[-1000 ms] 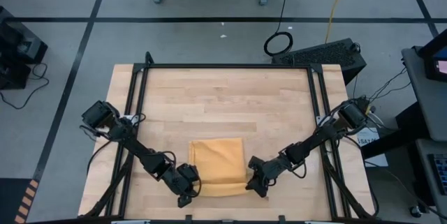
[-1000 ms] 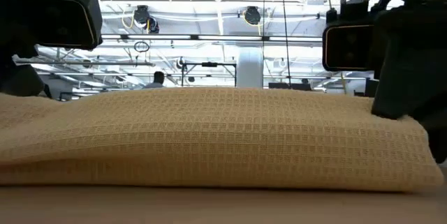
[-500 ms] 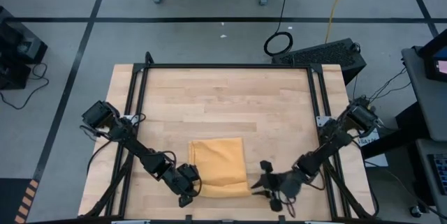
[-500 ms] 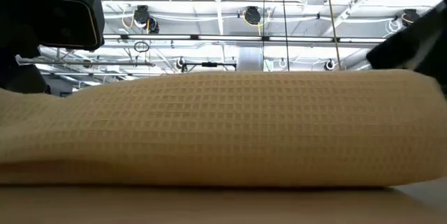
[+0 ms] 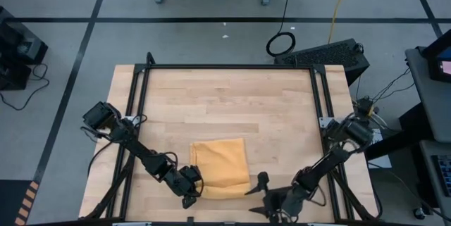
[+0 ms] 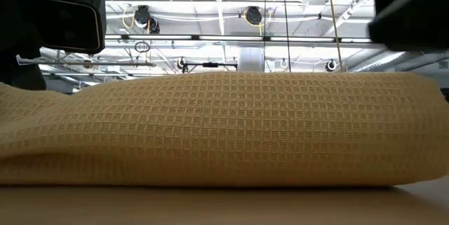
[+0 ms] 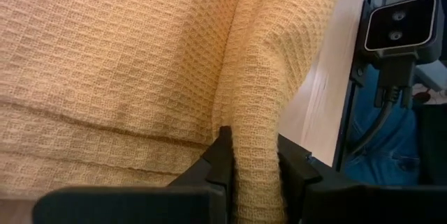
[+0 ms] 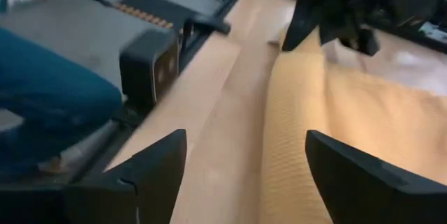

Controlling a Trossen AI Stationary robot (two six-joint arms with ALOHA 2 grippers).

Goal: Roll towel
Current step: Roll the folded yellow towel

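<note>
Pale wooden bench [image 5: 225, 106] inside a black frame, on grey floor crossed by dark tape lines. No readable writing or brand anywhere on bench, cloth or arms.

Mustard-yellow towel [image 5: 220, 167] lying near the front edge of the bench, about midway across, folded into a rough rectangle with a thicker fold along its front edge. Filling nearly the whole width of the low view [image 6: 224, 130], waffle weave plain to see, bulging up over the bench top.

Left pincer [image 5: 190, 192] down at the towel's front left corner, arm stretched in low from the left rail and bent at the elbow. Pressed together on a raised ridge of the cloth, seen close up in the left wrist view [image 7: 255, 175], with the fold standing upright between the two dark fingers [image 7: 220, 158].

Right pincer [image 5: 257, 184] just off the towel's front right corner, apart from the cloth, arm folded back along the right side toward the front edge of the bench. Fingers [image 8: 157, 165] spread wide, nothing between them; towel edge [image 8: 314, 133] lying ahead on the wood.

Blue-trousered leg of a person [image 8: 49, 77] beyond the bench edge.
</note>
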